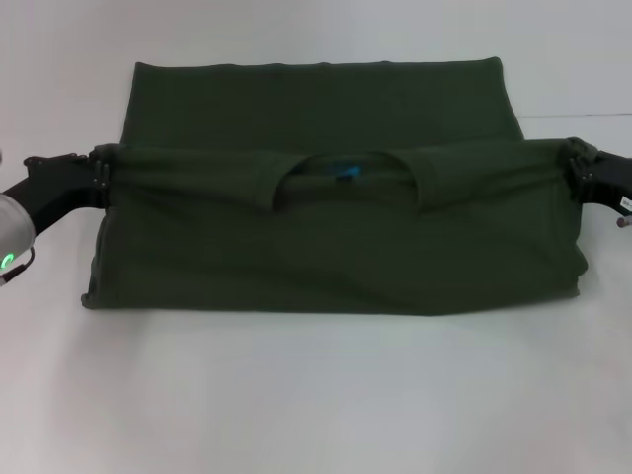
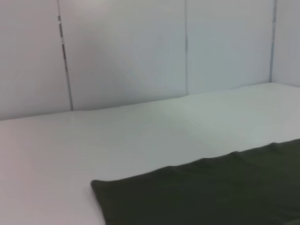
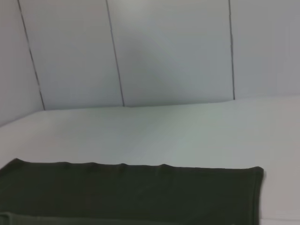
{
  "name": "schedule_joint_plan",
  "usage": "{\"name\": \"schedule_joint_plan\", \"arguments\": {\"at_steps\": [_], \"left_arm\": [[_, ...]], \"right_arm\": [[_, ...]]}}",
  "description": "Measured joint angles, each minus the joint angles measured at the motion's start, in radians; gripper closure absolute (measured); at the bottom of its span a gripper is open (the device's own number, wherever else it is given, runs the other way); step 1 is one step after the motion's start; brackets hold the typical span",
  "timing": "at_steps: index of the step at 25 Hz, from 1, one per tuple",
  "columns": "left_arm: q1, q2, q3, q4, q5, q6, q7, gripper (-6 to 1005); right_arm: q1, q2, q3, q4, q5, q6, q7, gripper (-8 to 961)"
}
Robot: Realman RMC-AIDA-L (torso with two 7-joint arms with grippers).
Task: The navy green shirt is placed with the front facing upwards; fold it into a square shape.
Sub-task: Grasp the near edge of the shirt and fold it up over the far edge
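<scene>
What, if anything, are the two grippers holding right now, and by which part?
Both hold the navy green shirt: the left gripper and right gripper each pinch an outer end of its folded-over collar edge.

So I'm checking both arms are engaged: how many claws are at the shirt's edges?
2. The left claw is at the left end of the navy green shirt's folded-over edge, the right claw at its right end; cloth covers their fingertips.

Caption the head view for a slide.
Left gripper and right gripper grip opposite sides of the navy green shirt, folded across the white table, collar up.
</scene>
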Motion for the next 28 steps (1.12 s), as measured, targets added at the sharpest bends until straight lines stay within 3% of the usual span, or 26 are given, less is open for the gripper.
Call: {"name": "schedule_joint_plan", "arguments": {"at_steps": [13, 20, 28], "left_arm": [[-0.109, -0.006, -0.004, -0.067, -0.043, -0.224, 0.107, 979], [-0.117, -0.006, -0.004, -0.071, -0.133, -0.258, 0.15, 977], [-0.117, -0.008, -0.002, -0.087, -0.149, -0.274, 0.182, 976]], "right_arm": [[0.116, -0.013, -0.022, 0.04, 0.0, 0.218, -0.027, 916], [0.157, -0.029, -0.033, 0.073, 0.0, 0.307, -0.03, 917], [0.169, -0.023, -0.04, 0.09, 0.002, 0.346, -0.044, 910]]}}
